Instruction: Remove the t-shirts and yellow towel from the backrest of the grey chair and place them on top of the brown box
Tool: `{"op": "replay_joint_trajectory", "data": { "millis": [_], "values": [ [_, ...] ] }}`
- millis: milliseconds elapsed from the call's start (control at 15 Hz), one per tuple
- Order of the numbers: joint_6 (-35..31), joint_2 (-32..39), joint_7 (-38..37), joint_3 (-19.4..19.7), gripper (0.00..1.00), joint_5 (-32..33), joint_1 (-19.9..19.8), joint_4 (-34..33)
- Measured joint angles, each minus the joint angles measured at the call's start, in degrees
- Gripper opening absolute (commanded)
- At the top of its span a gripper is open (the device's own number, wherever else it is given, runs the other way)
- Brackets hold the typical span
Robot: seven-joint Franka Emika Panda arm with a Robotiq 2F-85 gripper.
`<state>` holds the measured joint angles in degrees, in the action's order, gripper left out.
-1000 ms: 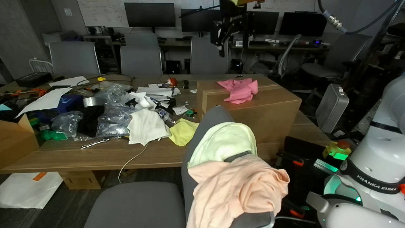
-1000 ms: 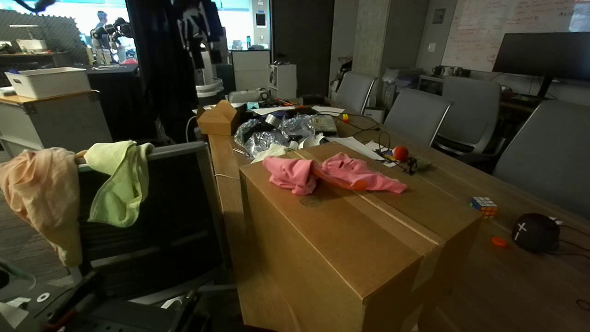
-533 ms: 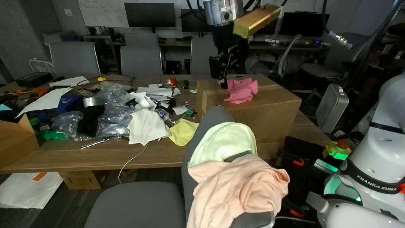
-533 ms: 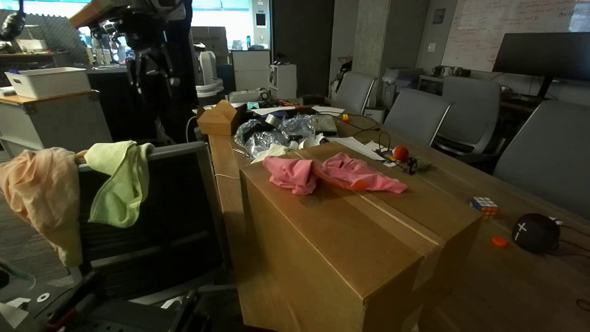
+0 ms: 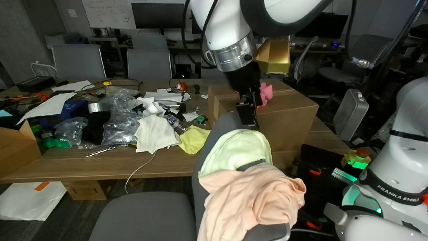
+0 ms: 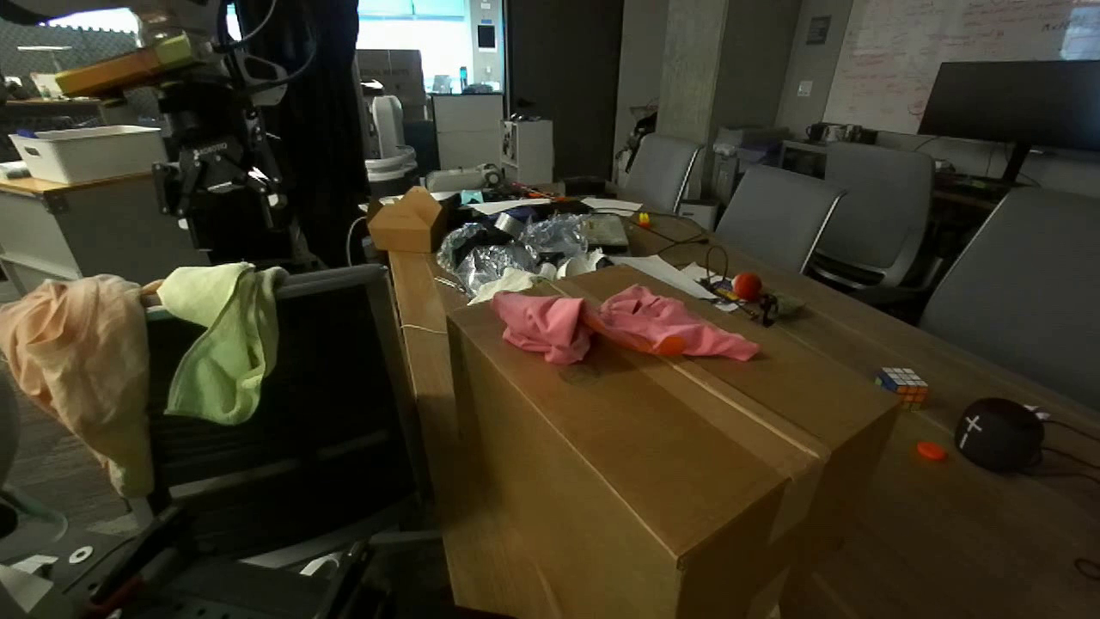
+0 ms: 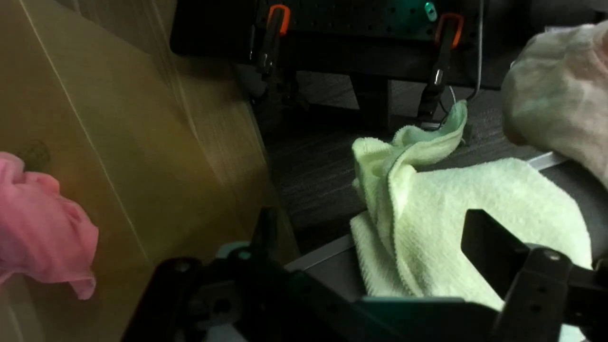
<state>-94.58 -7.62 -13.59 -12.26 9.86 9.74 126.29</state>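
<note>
The yellow towel (image 5: 235, 147) hangs over the grey chair's backrest (image 5: 223, 125); it also shows in an exterior view (image 6: 228, 344) and the wrist view (image 7: 437, 228). A peach t-shirt (image 5: 250, 197) is draped beside it, also at the wrist view's right edge (image 7: 565, 90). A pink t-shirt (image 6: 550, 327) lies crumpled on the brown box (image 6: 601, 447). My gripper (image 5: 250, 125) is open and empty, pointing down above the towel, apart from it in an exterior view (image 6: 236, 245). In the wrist view the towel shows between and beyond the fingers (image 7: 373, 235).
The box stands on a wooden table (image 5: 100, 164). Plastic bags (image 5: 122, 124), a white cloth (image 5: 155, 134) and another yellow cloth (image 5: 194, 139) lie there. A Rubik's cube (image 6: 902, 385) and a black speaker (image 6: 999, 434) are beyond the box. Clamps (image 7: 434, 80) sit near the robot base.
My gripper has come down from high up, away from the box side, to above the towel on the chair. The towel and both t-shirts have not moved.
</note>
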Motion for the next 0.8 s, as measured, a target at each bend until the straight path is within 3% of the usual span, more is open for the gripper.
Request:
{"op": "replay_joint_trajectory", "data": {
  "millis": [400, 800],
  "values": [
    [0.59, 1.05, 14.01, -0.77, 1.0, 0.2, 2.18, -0.07],
    [-3.12, 2.19, 18.37, -0.76, 1.0, 0.2, 2.48, 0.13]
  ]
}}
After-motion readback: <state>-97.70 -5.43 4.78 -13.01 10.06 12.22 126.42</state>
